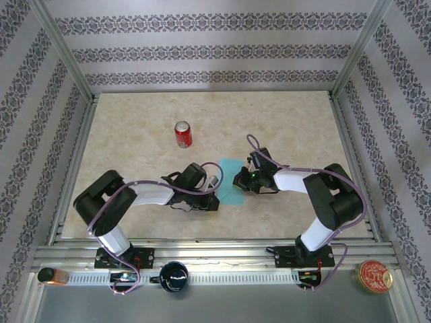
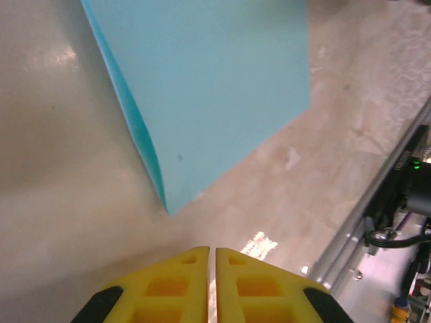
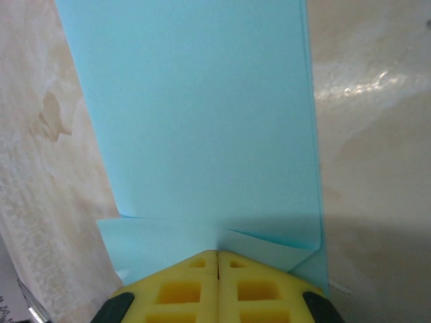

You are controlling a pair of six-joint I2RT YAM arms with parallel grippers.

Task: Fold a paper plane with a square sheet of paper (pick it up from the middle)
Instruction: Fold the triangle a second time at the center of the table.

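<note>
square sheet of paper point(image 1: 227, 178): turquoise, partly folded, lying flat on the table point(image 1: 135, 134) between the two grippers, well apart from the red can point(image 1: 182, 134).

Top view: left gripper point(image 1: 214, 188) at the sheet's left edge, right gripper point(image 1: 240, 180) at its right edge.

Left wrist view: left gripper point(image 2: 209, 250) has its yellow fingers together with nothing between them, just short of the sheet's nearest corner point(image 2: 215, 87). A doubled edge shows along one side.

Right wrist view: right gripper point(image 3: 217, 254) has its fingers together, tips resting on the sheet point(image 3: 202, 114) where two small flaps meet. Whether a layer is pinched I cannot tell.

Handling, judged: very light, thin and limp, sliding easily on the smooth top. It creases for good and tears if dragged. Press flat on folds, and lift by a raised doubled edge or at the middle.
</note>
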